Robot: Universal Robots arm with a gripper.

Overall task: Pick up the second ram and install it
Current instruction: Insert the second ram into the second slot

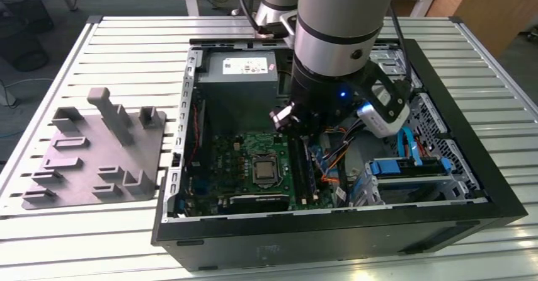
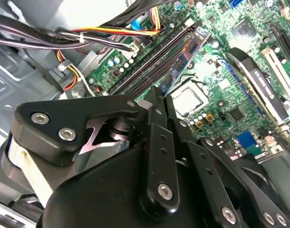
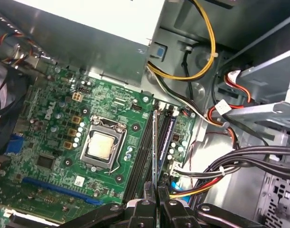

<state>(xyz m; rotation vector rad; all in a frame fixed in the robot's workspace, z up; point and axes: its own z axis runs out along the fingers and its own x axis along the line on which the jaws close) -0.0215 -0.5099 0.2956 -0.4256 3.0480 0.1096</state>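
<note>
In the exterior view my gripper (image 1: 296, 130) is low inside the open computer case (image 1: 336, 227), over the motherboard (image 1: 239, 161). In both wrist views it is shut on the second ram (image 3: 155, 142), a thin dark board seen edge-on. The ram stands upright along the memory slots (image 3: 144, 147), beside the processor socket (image 3: 101, 145). In the second wrist view the ram (image 2: 182, 61) runs out from my gripper (image 2: 163, 97) along the dark slots (image 2: 149, 61). Whether its lower edge sits in a slot is hidden.
A grey plastic fixture (image 1: 97, 155) with upright posts lies on the slatted table at the exterior view's left. The power supply (image 1: 239, 73) sits behind the motherboard. Bundled cables (image 3: 206, 171) run close beside the slots. A drive cage (image 1: 412, 167) with blue parts stands at the exterior view's right.
</note>
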